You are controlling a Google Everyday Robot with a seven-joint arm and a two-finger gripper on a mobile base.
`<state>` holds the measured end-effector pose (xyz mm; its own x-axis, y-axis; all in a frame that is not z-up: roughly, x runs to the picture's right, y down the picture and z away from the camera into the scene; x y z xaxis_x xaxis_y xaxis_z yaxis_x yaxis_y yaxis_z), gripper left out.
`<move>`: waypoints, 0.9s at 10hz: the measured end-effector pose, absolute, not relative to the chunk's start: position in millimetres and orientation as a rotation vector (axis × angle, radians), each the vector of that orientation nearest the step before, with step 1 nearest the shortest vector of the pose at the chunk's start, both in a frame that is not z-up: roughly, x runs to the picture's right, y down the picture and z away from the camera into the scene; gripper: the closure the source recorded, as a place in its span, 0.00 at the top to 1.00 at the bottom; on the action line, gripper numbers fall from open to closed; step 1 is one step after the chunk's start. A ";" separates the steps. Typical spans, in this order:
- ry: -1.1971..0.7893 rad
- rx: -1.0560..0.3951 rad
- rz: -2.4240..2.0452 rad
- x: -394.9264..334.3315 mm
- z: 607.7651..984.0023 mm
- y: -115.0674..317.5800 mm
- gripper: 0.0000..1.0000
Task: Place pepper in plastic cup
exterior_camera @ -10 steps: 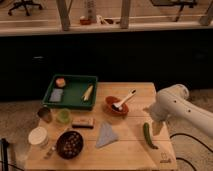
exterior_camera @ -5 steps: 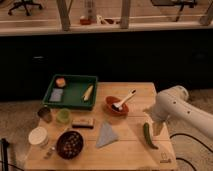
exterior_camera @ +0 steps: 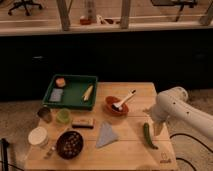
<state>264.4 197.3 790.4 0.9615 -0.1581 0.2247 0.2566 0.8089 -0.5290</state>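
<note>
The dark green pepper (exterior_camera: 147,135) lies on the wooden table (exterior_camera: 125,150) near its right edge, pointing front to back. The light green plastic cup (exterior_camera: 63,116) stands upright at the table's left side, just in front of the green tray. My gripper (exterior_camera: 155,124) hangs from the white arm at the right, just above and right of the pepper's far end.
A green tray (exterior_camera: 72,91) holds an orange piece, a grey block and a pale yellow item. A dark cup (exterior_camera: 44,113), white tub (exterior_camera: 38,135), dark bowl (exterior_camera: 69,144), red bowl with utensil (exterior_camera: 116,105), dark bar (exterior_camera: 82,123) and blue cloth (exterior_camera: 106,134) are also on the table.
</note>
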 end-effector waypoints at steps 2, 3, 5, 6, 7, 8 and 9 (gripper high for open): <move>-0.188 -0.580 -0.233 265.1 789.6 200.1 0.80; -0.201 -0.578 -0.252 264.7 789.3 201.7 0.80; -0.238 -0.587 -0.305 260.8 791.4 206.4 0.80; -0.255 -0.595 -0.333 259.3 792.5 209.4 0.80; -0.264 -0.607 -0.358 259.5 792.8 214.2 0.80; -0.276 -0.617 -0.384 259.4 793.9 219.8 0.80; -0.286 -0.625 -0.397 260.2 794.7 225.1 0.80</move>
